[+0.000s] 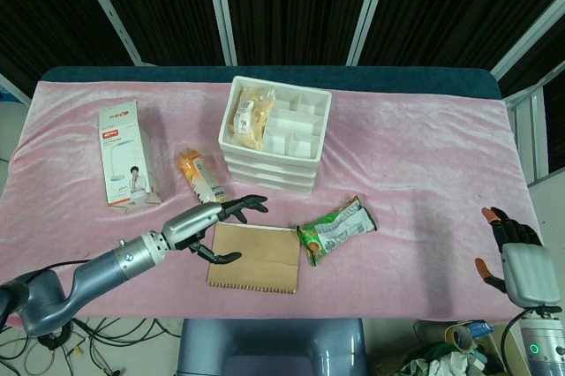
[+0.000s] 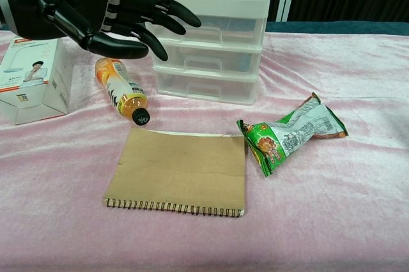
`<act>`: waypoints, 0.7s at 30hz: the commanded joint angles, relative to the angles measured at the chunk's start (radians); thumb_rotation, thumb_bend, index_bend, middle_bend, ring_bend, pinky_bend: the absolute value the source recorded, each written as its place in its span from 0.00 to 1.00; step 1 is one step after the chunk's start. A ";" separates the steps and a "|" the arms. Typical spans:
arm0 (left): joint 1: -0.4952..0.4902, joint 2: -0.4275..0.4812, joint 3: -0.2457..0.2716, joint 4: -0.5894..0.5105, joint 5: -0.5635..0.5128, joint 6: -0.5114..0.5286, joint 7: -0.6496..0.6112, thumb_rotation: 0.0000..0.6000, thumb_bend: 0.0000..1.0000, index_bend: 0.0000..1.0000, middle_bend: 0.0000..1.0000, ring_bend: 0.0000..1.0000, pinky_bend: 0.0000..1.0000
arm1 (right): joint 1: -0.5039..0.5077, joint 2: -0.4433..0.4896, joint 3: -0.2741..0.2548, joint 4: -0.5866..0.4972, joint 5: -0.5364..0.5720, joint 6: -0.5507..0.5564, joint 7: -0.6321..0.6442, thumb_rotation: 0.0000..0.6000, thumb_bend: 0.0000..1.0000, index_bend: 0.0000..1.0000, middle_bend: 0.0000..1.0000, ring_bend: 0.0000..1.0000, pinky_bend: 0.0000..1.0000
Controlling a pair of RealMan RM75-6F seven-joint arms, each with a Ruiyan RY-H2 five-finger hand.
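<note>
My left hand (image 1: 216, 220) hovers open over the near left corner of a brown spiral notebook (image 1: 256, 258), fingers spread and holding nothing; in the chest view that left hand (image 2: 108, 10) fills the upper left. An orange juice bottle (image 1: 201, 176) lies on its side just behind the hand, cap toward the notebook (image 2: 179, 173). A green snack packet (image 1: 335, 229) lies right of the notebook. My right hand (image 1: 516, 257) stays at the table's far right edge, fingers spread, empty.
A white drawer unit (image 1: 275, 134) with snack bags in its top compartments stands at centre back. A white lamp box (image 1: 126, 154) lies at the left. A pink cloth (image 1: 424, 155) covers the table.
</note>
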 commanded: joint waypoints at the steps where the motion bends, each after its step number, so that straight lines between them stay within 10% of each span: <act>1: 0.012 -0.008 0.007 -0.006 -0.022 0.009 0.032 1.00 0.34 0.01 0.14 0.12 0.27 | -0.002 0.001 0.001 -0.002 -0.001 0.004 0.002 1.00 0.22 0.15 0.11 0.18 0.20; 10: 0.069 -0.091 -0.014 0.020 -0.169 0.047 0.100 1.00 0.38 0.00 0.37 0.48 0.58 | 0.000 -0.002 0.004 -0.003 0.011 -0.004 -0.002 1.00 0.22 0.15 0.11 0.18 0.20; 21: 0.069 -0.214 -0.072 0.109 -0.311 -0.063 -0.151 1.00 0.38 0.00 0.57 0.59 0.64 | -0.003 0.002 0.003 -0.005 0.011 -0.001 0.000 1.00 0.22 0.15 0.11 0.18 0.20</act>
